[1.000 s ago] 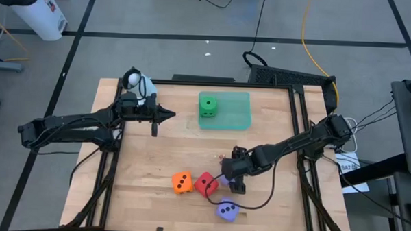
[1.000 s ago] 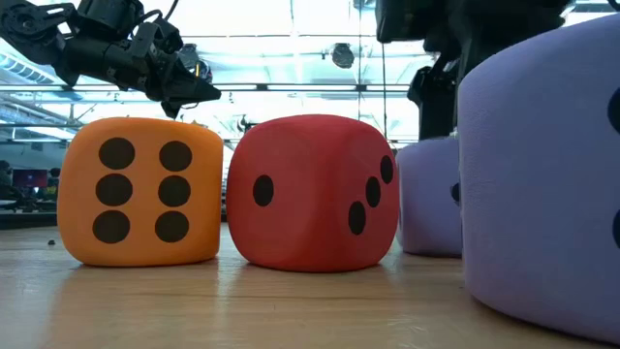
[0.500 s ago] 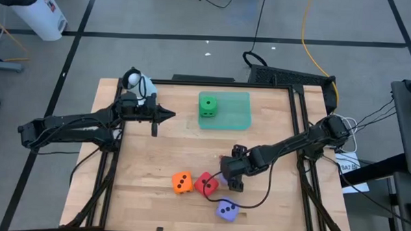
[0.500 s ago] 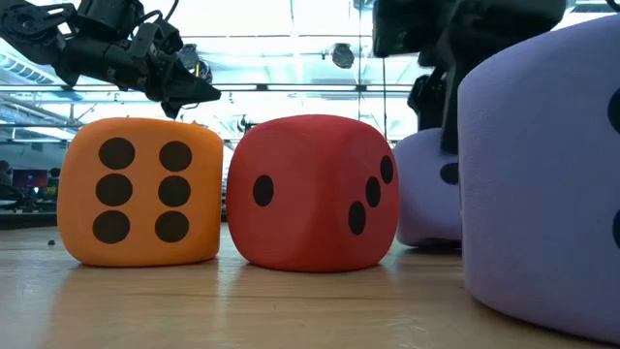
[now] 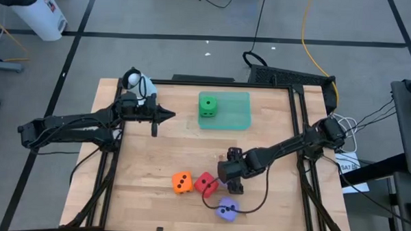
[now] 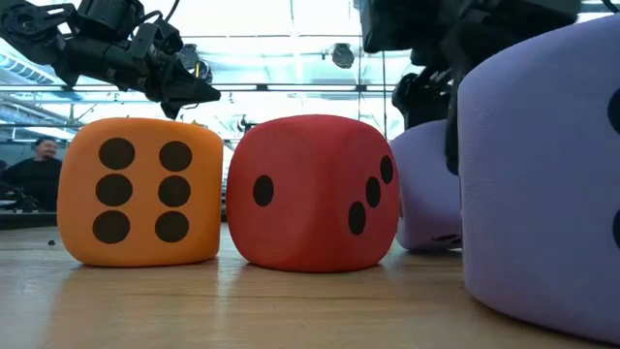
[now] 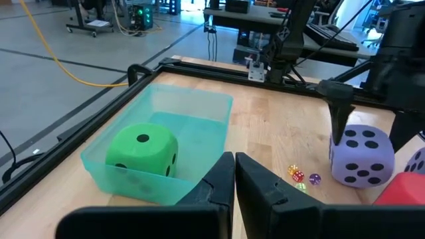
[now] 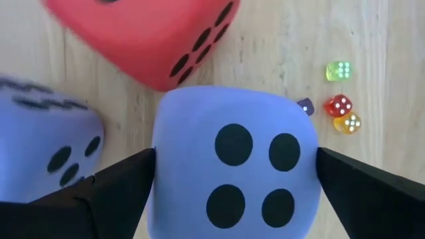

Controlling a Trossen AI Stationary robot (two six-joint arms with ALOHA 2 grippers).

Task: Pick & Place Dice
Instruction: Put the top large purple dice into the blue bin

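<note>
Spread wide, the right gripper (image 8: 234, 174) straddles a purple die (image 8: 234, 166), one dark finger (image 8: 116, 189) at each side face, though we cannot tell whether the pads press it yet. From above, that gripper (image 5: 231, 177) hides this die almost entirely; only the wrist camera shows its four-pip face, along with several tiny dice (image 8: 340, 106) on the wood just beside it. At table height we see the same purple die (image 6: 426, 189) looking tilted behind the red die (image 6: 312, 192), with the orange die (image 6: 140, 190) next along. Overhead, the second purple die (image 5: 227, 211) sits nearest the front edge, and the green die (image 5: 208, 105) rests inside a teal tray (image 5: 241, 111) toward the back. Our left gripper (image 5: 171, 115) hangs clenched and empty near the tray, above the table (image 5: 156, 162).
</note>
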